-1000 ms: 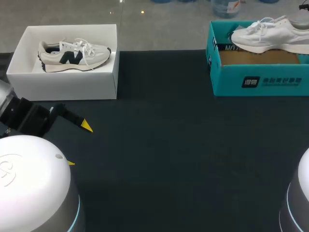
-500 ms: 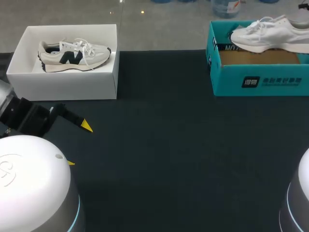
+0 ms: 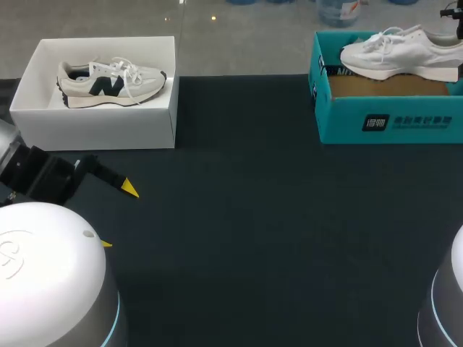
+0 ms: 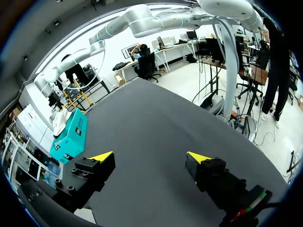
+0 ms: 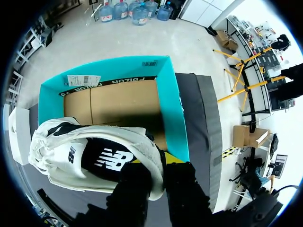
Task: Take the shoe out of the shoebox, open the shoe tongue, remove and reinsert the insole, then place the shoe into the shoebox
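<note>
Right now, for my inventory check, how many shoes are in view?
2. The navy-logo shoe lies in the white shoebox, far left; the all-white shoe is gripped by the right gripper over the teal shoebox, far right. None appear hidden.

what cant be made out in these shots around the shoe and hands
Right wrist view: the heel of the white shoe covers most of the yellow tips of the right hand; the front of the insole runs under the tongue.
Head view: the right hand is almost wholly cut off by the edge, so its grip doesn't show.
Head view: one tip of the left hand sits half behind the arm's white housing.
</note>
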